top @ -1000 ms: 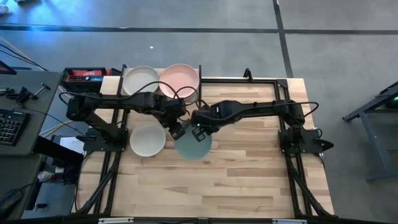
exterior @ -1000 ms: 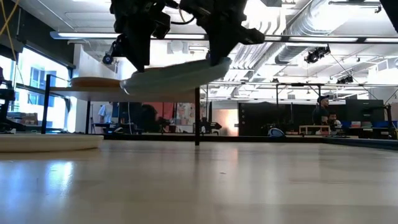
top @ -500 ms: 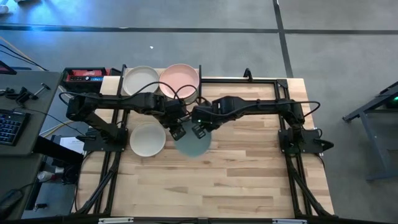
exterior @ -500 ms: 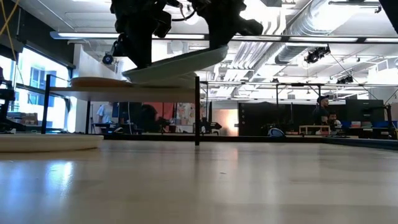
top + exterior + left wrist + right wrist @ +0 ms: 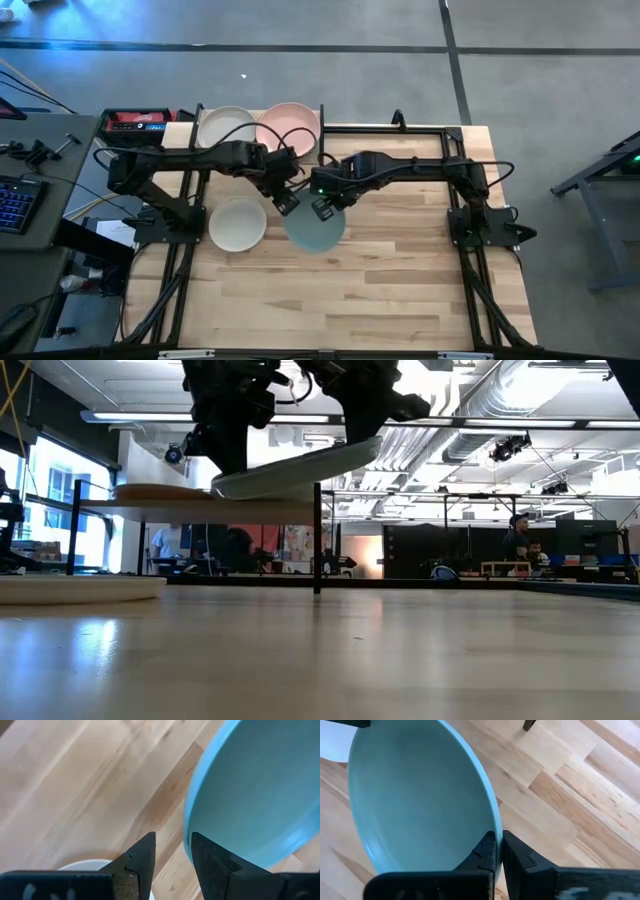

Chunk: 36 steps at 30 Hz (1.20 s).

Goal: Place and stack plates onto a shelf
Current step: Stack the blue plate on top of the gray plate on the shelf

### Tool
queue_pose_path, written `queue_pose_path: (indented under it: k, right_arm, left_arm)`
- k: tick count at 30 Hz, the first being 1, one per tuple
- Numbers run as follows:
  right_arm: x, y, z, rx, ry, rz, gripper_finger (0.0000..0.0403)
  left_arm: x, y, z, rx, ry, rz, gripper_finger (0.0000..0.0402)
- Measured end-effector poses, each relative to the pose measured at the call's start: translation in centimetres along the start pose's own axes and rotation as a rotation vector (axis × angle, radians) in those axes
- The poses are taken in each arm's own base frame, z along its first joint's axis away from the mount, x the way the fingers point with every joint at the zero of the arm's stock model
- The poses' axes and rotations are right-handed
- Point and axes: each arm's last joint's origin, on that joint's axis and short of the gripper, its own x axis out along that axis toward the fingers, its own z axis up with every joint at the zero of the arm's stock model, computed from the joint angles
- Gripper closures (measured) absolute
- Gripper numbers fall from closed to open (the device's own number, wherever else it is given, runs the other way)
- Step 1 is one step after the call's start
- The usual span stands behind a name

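A pale blue plate (image 5: pixel 313 232) hangs in the air over the table's middle, tilted in the low view (image 5: pixel 300 465) with its left end lower, just above the level of the shelf (image 5: pixel 200 508). My right gripper (image 5: pixel 322 207) is shut on its far rim. My left gripper (image 5: pixel 285 203) is open beside the plate's left rim, and bare table shows between its fingers (image 5: pixel 173 855). I cannot tell whether one finger brushes the rim. A beige plate (image 5: pixel 225 125) and a pink plate (image 5: pixel 290 125) lie on the shelf. A white plate (image 5: pixel 237 223) lies flat on the table. My right gripper (image 5: pixel 498 847) pinches the blue plate's rim (image 5: pixel 492 822) between its two fingers, one on the hollow upper face and one on the underside. The fingers come slanting down from the table's right and far side. The plate is lifted clear and tilted.
The shelf's black post (image 5: pixel 317 540) stands just behind the lifted plate. A red and black box (image 5: pixel 138 122) sits at the far left corner. Bare wood (image 5: pixel 400 270) spreads over the near and right parts of the table.
My right gripper has raised the blue plate from about shelf height to just above it and carried it slightly toward the table's right. The plate stays tilted, left end lower. My left gripper has drawn back a little toward the far edge.
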Motion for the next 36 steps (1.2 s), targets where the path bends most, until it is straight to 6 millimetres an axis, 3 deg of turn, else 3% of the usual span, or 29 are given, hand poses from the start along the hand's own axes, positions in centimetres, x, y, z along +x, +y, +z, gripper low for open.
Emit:
queue_pose_path:
  k: [12, 24, 32, 36]
  right_arm:
    - [-0.03, 0.51, 0.39, -0.013, -0.05, 0.045, 0.0403]
    - [-0.01, 0.44, 0.32, -0.028, -0.018, 0.057, 0.0403]
    - [0.0, 0.51, 0.35, -0.044, -0.021, 0.064, 0.0402]
    - [-0.01, 0.59, 0.39, -0.037, -0.024, 0.073, 0.0379]
  left_arm:
    - [-0.01, 0.09, 0.06, 0.019, 0.01, -0.021, 0.0289]
    - [0.0, 0.1, 0.09, 0.043, 0.004, -0.013, 0.0395]
    - [0.0, 0.09, 0.06, 0.058, 0.006, -0.011, 0.0398]
    - [0.0, 0.11, 0.06, 0.073, 0.004, -0.008, 0.0399]
